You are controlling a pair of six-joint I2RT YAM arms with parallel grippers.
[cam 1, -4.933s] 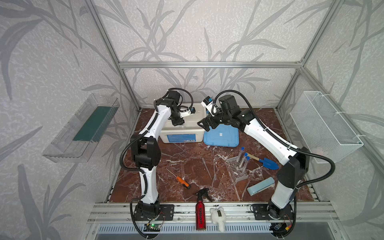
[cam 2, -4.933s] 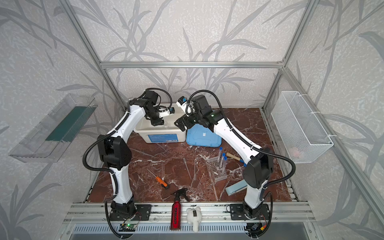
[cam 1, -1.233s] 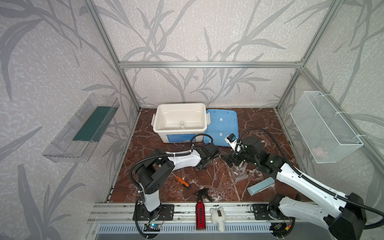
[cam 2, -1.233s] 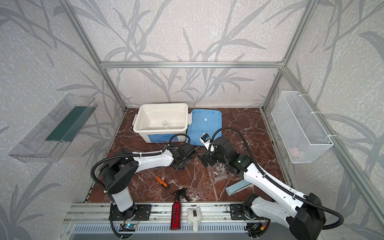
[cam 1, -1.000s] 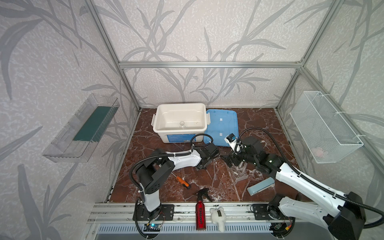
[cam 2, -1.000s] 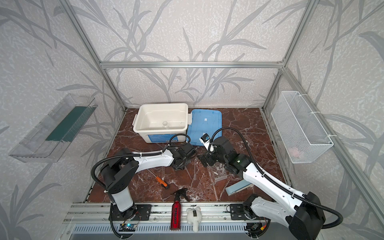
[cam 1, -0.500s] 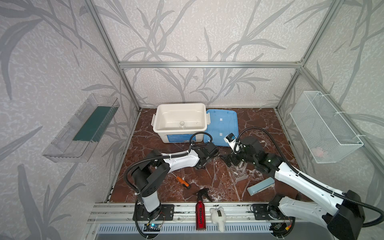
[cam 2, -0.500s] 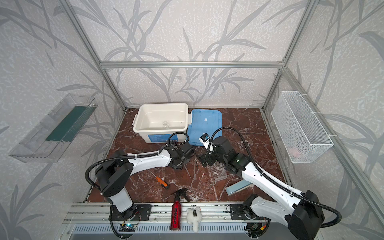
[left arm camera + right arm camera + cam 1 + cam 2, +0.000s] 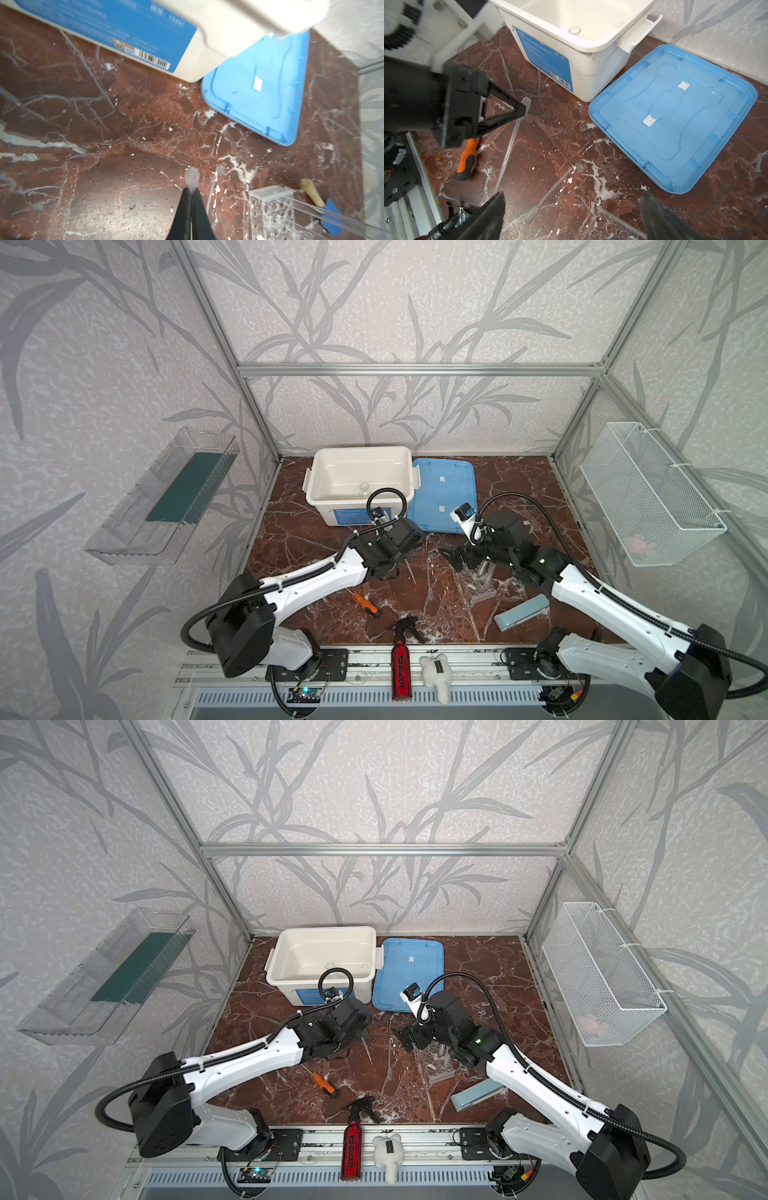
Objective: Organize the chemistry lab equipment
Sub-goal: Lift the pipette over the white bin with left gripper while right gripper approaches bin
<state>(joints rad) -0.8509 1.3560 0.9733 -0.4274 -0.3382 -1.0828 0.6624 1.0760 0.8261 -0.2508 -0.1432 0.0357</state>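
Note:
My left gripper (image 9: 191,192) is shut on the bulb of a thin clear dropper (image 9: 510,145). The dropper's stem slants down toward the marble floor, as both top views show (image 9: 411,572) (image 9: 368,1050). A second dropper (image 9: 550,191) lies flat on the floor just ahead of my right gripper (image 9: 571,209), which stands open and empty beside the clear tube rack (image 9: 272,209) (image 9: 478,587). A small clear cup (image 9: 574,30) sits inside the white bin (image 9: 328,456). In a top view the two grippers face each other, left (image 9: 405,558) and right (image 9: 457,560).
A blue lid (image 9: 442,489) lies right of the bin. An orange-handled screwdriver (image 9: 365,605), a red spray bottle (image 9: 401,664), a white plush toy (image 9: 434,670) and a grey-blue block (image 9: 521,612) sit near the front. A blue scoop (image 9: 330,216) lies by the rack. A wire basket (image 9: 648,497) hangs on the right wall.
The left jaws have finished closing on the dropper's bulb, and the left arm has moved a long way. The right arm has stayed open and moved back and down.

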